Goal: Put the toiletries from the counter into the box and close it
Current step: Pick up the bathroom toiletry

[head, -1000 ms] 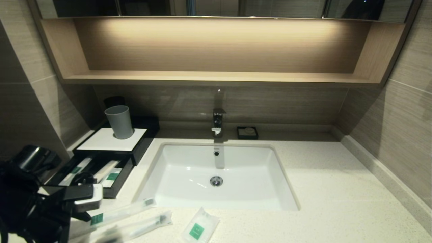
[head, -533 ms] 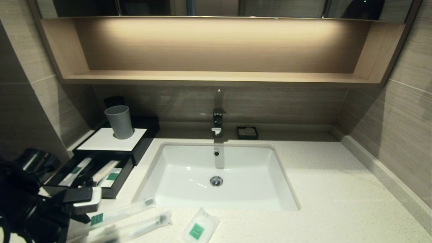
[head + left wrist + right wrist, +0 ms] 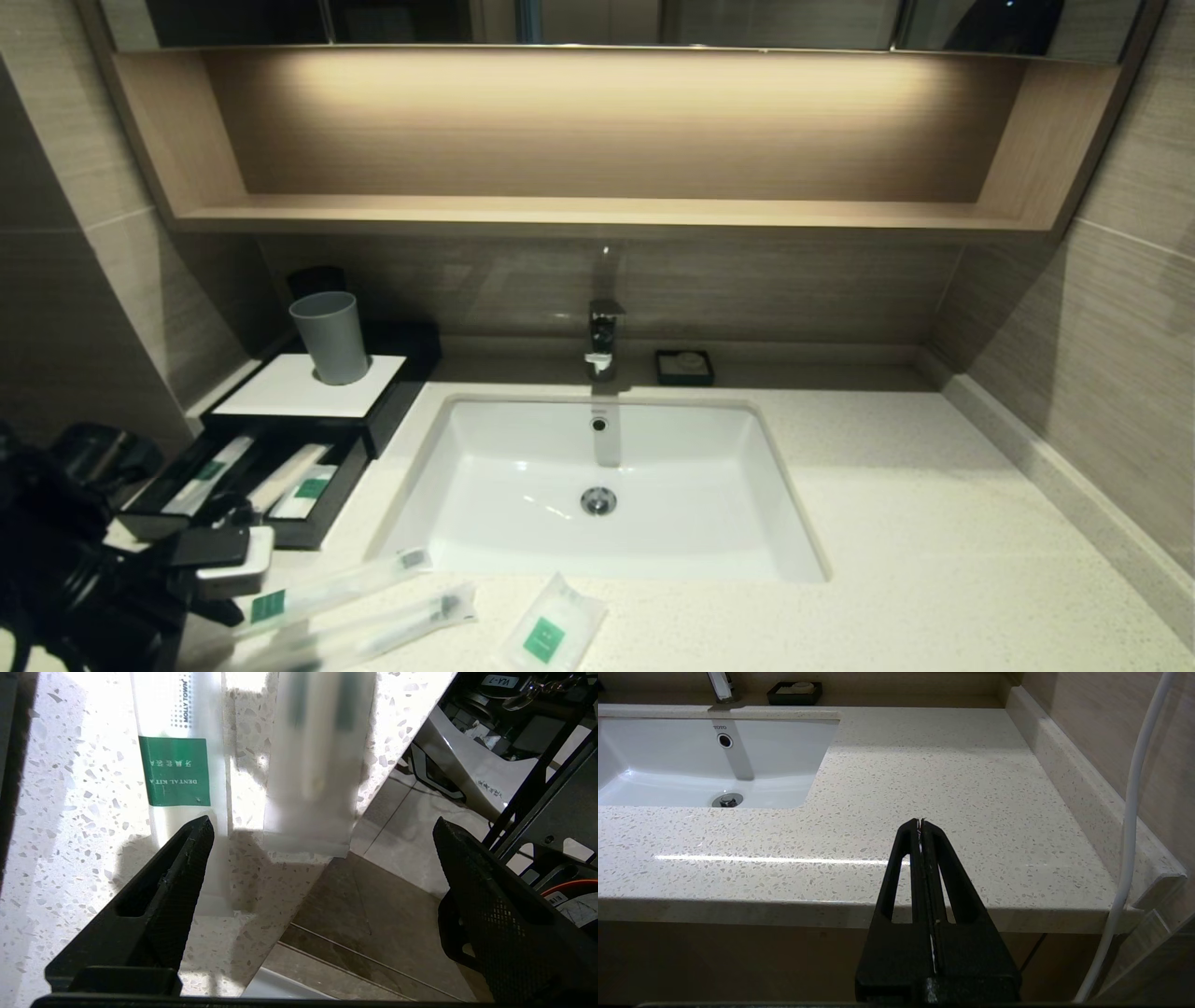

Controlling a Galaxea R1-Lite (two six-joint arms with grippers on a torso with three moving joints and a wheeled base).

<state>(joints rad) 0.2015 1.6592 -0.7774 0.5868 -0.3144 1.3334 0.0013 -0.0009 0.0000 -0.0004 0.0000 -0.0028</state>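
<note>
The left gripper [image 3: 322, 828] hangs over the near left corner of the tabletop [image 3: 887, 523], its fingers [image 3: 180, 872] spread wide holding nothing. One finger sits over the tail of the first toothbrush packet [image 3: 180, 765], the one with the green label, and the second toothbrush packet [image 3: 317, 756] lies in the open gap between the fingers, its end poking past the tabletop edge. Just beyond the fingers stands the box [image 3: 308, 383], its drawer [image 3: 252, 481] pulled out with wrapped items already inside, and a grey cup [image 3: 330, 338] on its white top. Right of the fingers, near the front edge below the sink [image 3: 597, 485], lies the white sachet [image 3: 551, 627]. Far right, the right gripper [image 3: 920, 823] is parked off the tabletop's front edge, fingers pressed together, empty.
</note>
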